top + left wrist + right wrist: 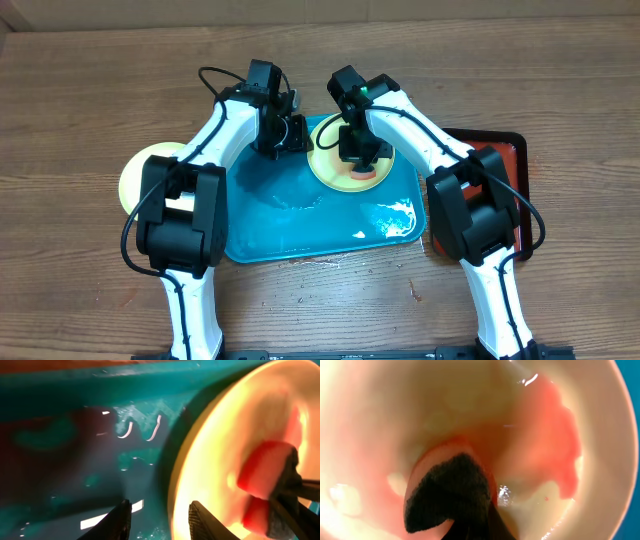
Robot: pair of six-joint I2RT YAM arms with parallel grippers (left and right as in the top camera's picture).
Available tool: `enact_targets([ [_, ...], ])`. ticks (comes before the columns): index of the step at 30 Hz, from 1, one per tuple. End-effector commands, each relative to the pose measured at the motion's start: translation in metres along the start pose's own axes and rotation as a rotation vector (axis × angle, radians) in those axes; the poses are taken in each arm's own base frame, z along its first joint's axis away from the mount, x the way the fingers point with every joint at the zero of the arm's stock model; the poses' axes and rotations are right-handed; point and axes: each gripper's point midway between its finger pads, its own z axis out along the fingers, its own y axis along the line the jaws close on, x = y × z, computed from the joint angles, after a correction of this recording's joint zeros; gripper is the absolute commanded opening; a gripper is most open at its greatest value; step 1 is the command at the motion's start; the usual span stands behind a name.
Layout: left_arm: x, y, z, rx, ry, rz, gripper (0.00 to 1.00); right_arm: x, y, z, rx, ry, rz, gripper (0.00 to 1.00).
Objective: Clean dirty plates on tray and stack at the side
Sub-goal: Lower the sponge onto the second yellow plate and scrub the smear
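Right wrist view: the right gripper (360, 165) clamps a red sponge (262, 472) onto the pale yellow plate (445, 400), which lies wet on the teal tray (280, 225). The left gripper (160, 520) hangs spread just beside the plate's rim. I judge the plastic light, stiff and slippery; pinch the raised rim. A second plate (135, 180) lies beside the tray.

Plates: two, tray plate (325, 160), desk plate (135, 178);
Trays: two, teal tray (300, 215), red tray (515, 150);
Arms (225, 125): two;
Sponge (362, 178): one
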Motion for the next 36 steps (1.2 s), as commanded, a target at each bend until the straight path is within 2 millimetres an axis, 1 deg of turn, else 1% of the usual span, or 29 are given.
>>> enact_targets([
  [1,0.006,-0.013,0.01,0.036,0.029,0.078,0.39,-0.003,0.014,-0.002,-0.049,-0.011,-0.001,0.04],
  [3,0.011,-0.012,0.019,0.029,0.051,0.083,0.36,-0.003,0.014,-0.002,-0.049,-0.01,-0.001,0.04],
  [5,0.016,-0.009,0.025,0.016,0.069,0.078,0.28,-0.002,0.013,-0.002,-0.047,-0.007,-0.001,0.04],
  [6,0.017,-0.007,0.026,0.007,0.074,0.074,0.23,-0.002,0.013,-0.002,-0.046,-0.006,-0.001,0.04],
  [9,0.017,-0.004,0.027,-0.004,0.075,0.072,0.17,-0.002,0.013,-0.002,-0.047,-0.007,-0.001,0.04],
  [10,0.017,-0.002,0.027,-0.013,0.073,0.072,0.13,-0.002,0.013,-0.002,-0.047,-0.007,-0.001,0.04],
  [11,0.016,0.0,0.027,-0.023,0.071,0.073,0.06,-0.002,0.013,-0.002,-0.047,-0.007,-0.001,0.04],
  [12,0.016,0.001,0.027,-0.032,0.069,0.073,0.04,-0.002,0.013,-0.002,-0.047,-0.007,-0.001,0.04],
  [15,0.016,0.01,0.026,-0.074,0.067,0.068,0.04,-0.002,0.014,-0.002,-0.052,-0.004,-0.002,0.04],
  [18,0.019,0.019,0.023,-0.09,0.084,0.044,0.04,0.001,0.019,-0.002,-0.081,0.014,-0.002,0.04],
  [21,0.028,0.043,0.012,-0.121,0.133,-0.027,0.04,0.008,0.029,-0.003,-0.132,0.047,-0.006,0.04],
  [22,0.033,0.054,0.008,-0.144,0.153,-0.056,0.04,0.009,0.03,-0.003,-0.134,0.051,-0.008,0.04],
  [24,0.04,0.068,0.0,-0.162,0.187,-0.074,0.04,0.011,0.03,-0.003,-0.13,0.054,-0.013,0.04],
  [26,0.047,0.081,-0.008,-0.167,0.223,-0.086,0.04,0.009,0.028,-0.003,-0.11,0.041,-0.031,0.04],
  [29,0.055,0.095,-0.016,-0.164,0.26,-0.079,0.04,-0.002,0.011,-0.002,-0.011,-0.021,-0.051,0.04],
  [30,0.057,0.097,-0.018,-0.163,0.268,-0.073,0.04,-0.006,0.009,-0.002,0.006,-0.041,-0.078,0.04],
  [33,0.058,0.097,-0.019,-0.148,0.275,-0.065,0.04,-0.014,0.014,-0.002,-0.012,-0.074,-0.131,0.04],
  [34,0.057,0.094,-0.018,-0.135,0.273,-0.062,0.04,-0.017,0.016,-0.003,-0.024,-0.086,-0.135,0.04],
  [36,0.057,0.088,-0.017,-0.115,0.273,-0.051,0.04,-0.018,0.03,-0.003,-0.079,-0.094,-0.149,0.04],
])
